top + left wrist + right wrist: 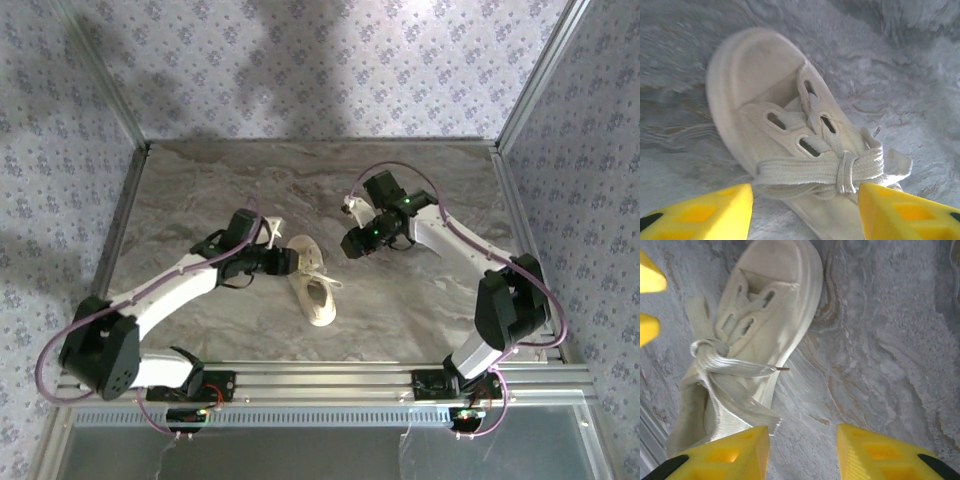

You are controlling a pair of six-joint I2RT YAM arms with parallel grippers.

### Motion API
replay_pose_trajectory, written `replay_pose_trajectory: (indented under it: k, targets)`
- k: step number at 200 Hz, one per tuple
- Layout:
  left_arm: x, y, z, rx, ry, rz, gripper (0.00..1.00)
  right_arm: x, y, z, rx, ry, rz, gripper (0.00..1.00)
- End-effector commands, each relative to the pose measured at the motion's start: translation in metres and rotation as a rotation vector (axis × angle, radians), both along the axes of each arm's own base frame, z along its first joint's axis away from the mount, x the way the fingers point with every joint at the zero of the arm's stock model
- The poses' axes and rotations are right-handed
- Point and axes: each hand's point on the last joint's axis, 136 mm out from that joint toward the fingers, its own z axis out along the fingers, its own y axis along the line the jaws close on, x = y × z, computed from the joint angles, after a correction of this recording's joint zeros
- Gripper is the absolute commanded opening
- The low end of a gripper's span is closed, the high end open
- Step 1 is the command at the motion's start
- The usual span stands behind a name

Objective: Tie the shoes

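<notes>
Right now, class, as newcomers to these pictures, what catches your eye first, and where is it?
A cream sneaker lies alone in the middle of the grey marbled table, its white laces knotted across the tongue. The left gripper sits right beside it with its bright yellow fingers apart. The right gripper hovers off to the sneaker's right, also open.
</notes>
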Motion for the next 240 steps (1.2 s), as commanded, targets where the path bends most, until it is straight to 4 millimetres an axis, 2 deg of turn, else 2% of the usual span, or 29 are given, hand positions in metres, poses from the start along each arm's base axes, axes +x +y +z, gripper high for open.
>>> replay_pose_trajectory:
  k: [1,18,38,74,120,142,185,208,240]
  targets:
    - [-0.011,0.022,0.008,-0.003,-0.012,0.022,0.58,-0.006,0.028,0.015,-0.013,-0.088,0.059,0.40]
    - [-0.022,0.035,0.001,-0.015,-0.007,0.051,0.56,-0.018,0.059,0.011,0.000,-0.110,0.140,0.40]
    - [-0.038,0.038,-0.011,-0.048,0.009,0.042,0.52,-0.030,0.091,-0.001,-0.012,-0.112,0.224,0.42]
    - [-0.050,0.037,-0.029,-0.097,0.024,0.042,0.48,-0.036,0.114,-0.024,-0.085,-0.094,0.306,0.43]
    - [-0.047,0.028,-0.034,-0.101,-0.010,-0.033,0.47,-0.031,0.110,-0.040,-0.129,-0.073,0.328,0.38]
    - [-0.042,0.017,-0.028,-0.107,-0.099,-0.116,0.49,-0.029,0.105,-0.049,-0.137,-0.049,0.318,0.33]
    - [-0.038,0.005,-0.012,-0.035,-0.313,-0.279,0.50,-0.023,0.097,-0.049,-0.081,-0.024,0.280,0.20]
    - [-0.034,0.002,-0.013,0.006,-0.329,-0.321,0.49,-0.019,0.092,-0.049,-0.053,-0.007,0.267,0.15]
    - [-0.028,-0.007,-0.023,0.027,-0.286,-0.377,0.44,-0.017,0.091,-0.049,-0.017,0.014,0.267,0.15]
